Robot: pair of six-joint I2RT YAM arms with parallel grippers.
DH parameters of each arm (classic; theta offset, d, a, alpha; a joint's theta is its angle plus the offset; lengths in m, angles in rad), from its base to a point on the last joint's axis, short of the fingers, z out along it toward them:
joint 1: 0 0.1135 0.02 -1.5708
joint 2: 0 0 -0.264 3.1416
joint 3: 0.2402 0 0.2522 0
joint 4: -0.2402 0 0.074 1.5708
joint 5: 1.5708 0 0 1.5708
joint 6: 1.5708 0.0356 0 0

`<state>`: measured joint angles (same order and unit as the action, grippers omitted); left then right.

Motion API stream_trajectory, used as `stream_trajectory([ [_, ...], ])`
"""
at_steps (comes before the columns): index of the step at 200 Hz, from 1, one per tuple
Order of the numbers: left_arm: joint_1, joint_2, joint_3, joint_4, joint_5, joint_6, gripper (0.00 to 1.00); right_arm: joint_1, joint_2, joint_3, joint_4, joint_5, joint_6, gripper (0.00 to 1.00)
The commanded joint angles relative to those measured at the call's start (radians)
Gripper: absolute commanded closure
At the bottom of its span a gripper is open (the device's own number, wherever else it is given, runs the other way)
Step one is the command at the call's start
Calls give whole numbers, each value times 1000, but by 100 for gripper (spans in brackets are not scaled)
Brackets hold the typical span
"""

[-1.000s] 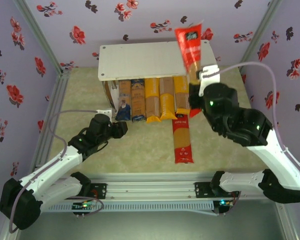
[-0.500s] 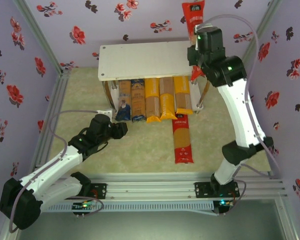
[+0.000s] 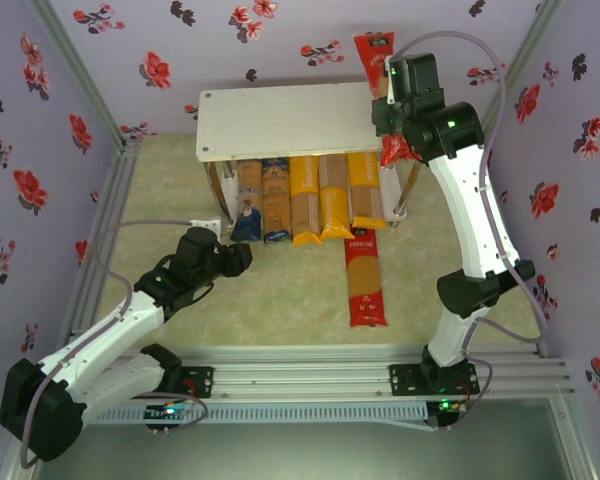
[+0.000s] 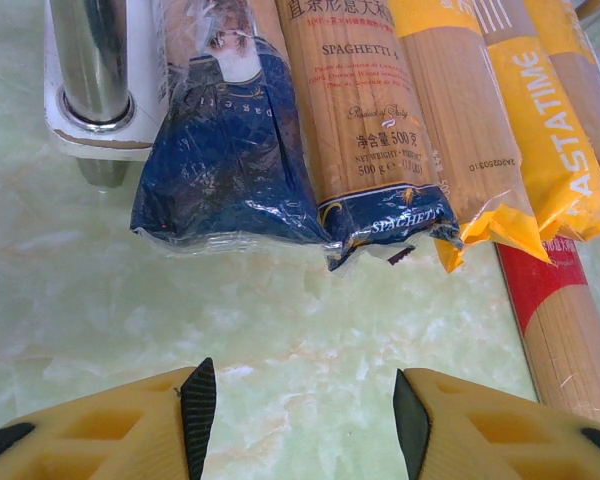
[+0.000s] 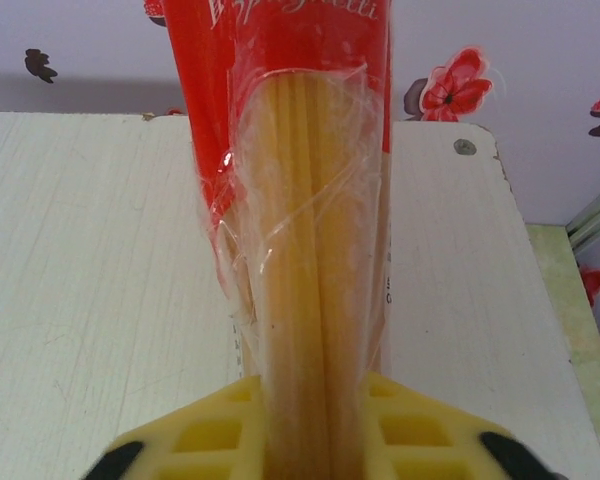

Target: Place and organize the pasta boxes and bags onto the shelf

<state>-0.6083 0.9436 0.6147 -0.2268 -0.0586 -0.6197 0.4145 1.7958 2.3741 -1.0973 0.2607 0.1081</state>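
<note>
1. Above the right end of the shelf [image 3: 280, 120], the right gripper [image 3: 390, 98] is clamped on a red pack [image 3: 373, 58] that stands nearly upright. In the wrist view the fingers [image 5: 210, 440] squeeze its lower part, and the long body [image 5: 300, 200] reaches out over the white top board [image 5: 100, 250].
2. The hold is low on a long, stiff pack, so the free length could sway as it tips down. It might then land askew.
3. If let go this close to the shelf's right edge, the pack could roll or slide off that side or off the back.
4. A hard squeeze may snap the spaghetti. A loose one may let the film slip.
5. The left gripper [image 4: 305, 400] sits in front of the shelf's left end with its fingers spread and nothing between them. A forward push from there could crumple the dark-blue pack [image 4: 230, 160] or knock the metal leg [image 4: 90, 60].
6. A second red pack [image 3: 364, 280] lies on the table in front of the shelf, its far end at the lower-tier row [image 3: 303, 205]. It has yet to be shelved.
7. The top board hides the far halves of the lower-tier packs.
8. The wrist view cuts off the held pack's upper end. I cannot tell whether the pack touches the board.
</note>
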Motion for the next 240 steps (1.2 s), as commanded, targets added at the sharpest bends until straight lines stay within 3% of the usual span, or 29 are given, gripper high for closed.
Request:
stream_trajectory([
  [1, 10, -9, 25, -23, 6, 23, 47, -10, 5, 30, 61, 6, 32, 78],
  [24, 14, -14, 19, -23, 6, 23, 47, -9, 15, 26, 53, 12, 52, 93],
  [54, 17, -21, 16, -24, 6, 24, 47, -9, 31, 19, 52, 20, 81, 94],
  [85, 21, -33, 7, -29, 6, 25, 46, -9, 37, 4, 67, 33, 101, 65],
  [126, 25, -48, -7, -30, 6, 21, 46, -10, 42, 4, 86, 41, 118, 59],
  [151, 27, -52, -12, -37, 5, 27, 45, -9, 23, -4, 113, 27, 125, 41],
  [166, 27, -51, -12, -46, 6, 38, 45, -9, -4, -9, 144, 45, 117, 36],
  [204, 27, -69, -31, -60, 6, 40, 47, -9, -171, -73, 183, 143, 79, 34],
  [240, 25, -102, -49, -71, -3, 47, 51, 9, -582, -526, 260, 147, 129, 38],
])
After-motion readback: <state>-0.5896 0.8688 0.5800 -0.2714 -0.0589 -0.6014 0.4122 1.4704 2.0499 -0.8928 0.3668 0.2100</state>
